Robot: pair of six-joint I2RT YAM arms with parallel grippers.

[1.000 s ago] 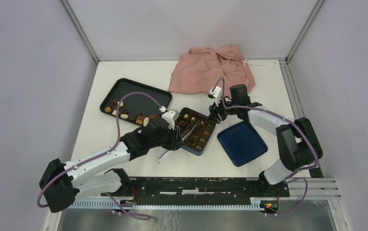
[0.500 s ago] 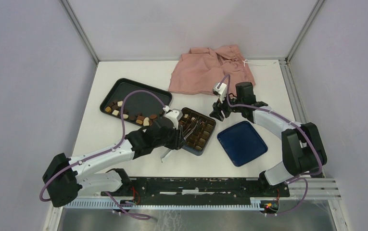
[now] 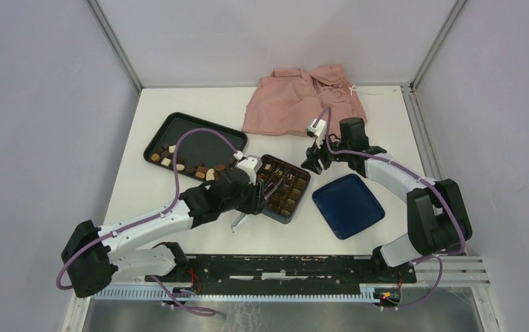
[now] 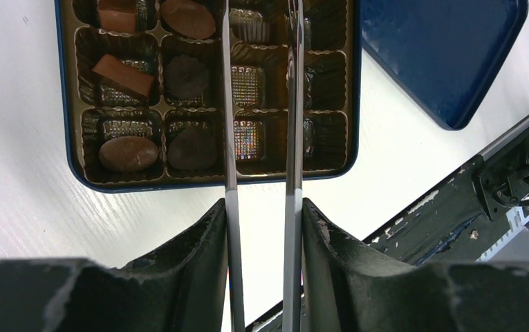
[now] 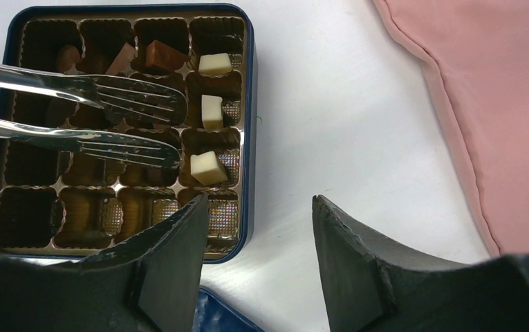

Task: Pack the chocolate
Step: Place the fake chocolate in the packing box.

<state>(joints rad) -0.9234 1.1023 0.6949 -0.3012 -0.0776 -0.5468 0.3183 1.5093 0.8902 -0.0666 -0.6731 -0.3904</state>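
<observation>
Left gripper (image 4: 261, 214): fingers clamped on one pair of metal tongs (image 4: 229, 138). The two tong arms run straight ahead out of the jaws, with a narrow gap between them. The slotted tips stand apart over the middle cells of the box.

Right gripper (image 5: 260, 204): jaws wide, nothing in them, above bare table (image 5: 330, 104).

Counts:
- One dark blue box (image 5: 248, 124) with a gold insert, four cells by four. It lies directly ahead of the left jaws, and ahead and left of the right jaws.
- Chocolate (image 4: 128, 153) in the box: six brown and tan pieces in the two columns left of the tongs.
- Three cream cubes (image 5: 207, 167) in the column nearest the right jaws.
- One blue lid (image 4: 441, 48), ahead and right of the left jaws, just beside the box.
- One black tray (image 3: 199, 135), out to the left of the left jaws, with loose pieces along its near side, too small to count.
- One pink garment (image 5: 496, 83), right of the right jaws.

Change from a second ago: the right gripper has risen slightly. The left arm has shifted slightly, and the tongs remain over the box. There is no visible change from half a second ago.
</observation>
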